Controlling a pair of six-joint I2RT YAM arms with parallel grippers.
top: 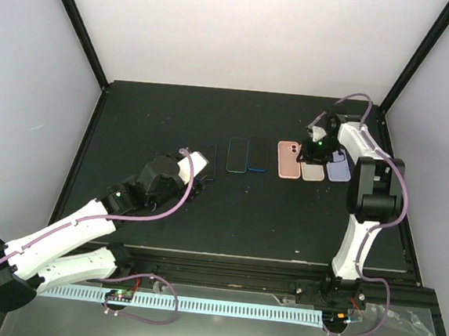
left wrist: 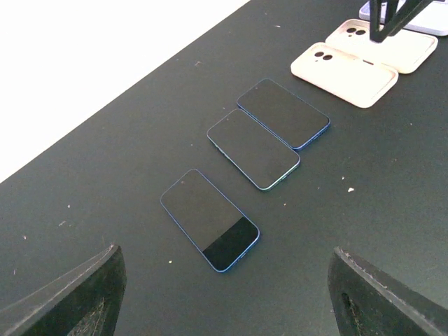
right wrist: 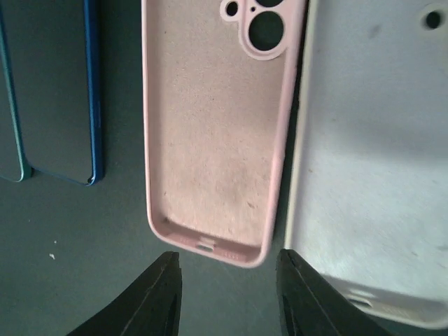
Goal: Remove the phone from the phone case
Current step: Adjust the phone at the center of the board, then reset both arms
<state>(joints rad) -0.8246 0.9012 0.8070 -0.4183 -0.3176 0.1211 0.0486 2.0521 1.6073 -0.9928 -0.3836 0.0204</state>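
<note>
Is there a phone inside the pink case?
No, the pink case shows its bare inner lining and open camera cutout.

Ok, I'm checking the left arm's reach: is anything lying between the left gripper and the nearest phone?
Nothing visible does. The left gripper stands open, and only table surface shows between it and the nearest phone. The middle phone and the far phone lie beyond that one.

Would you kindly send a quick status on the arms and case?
Left gripper open, empty, near leftmost phone. Right gripper open, poised over pink case. Case empty, lying flat. Nothing obstructing.
</note>
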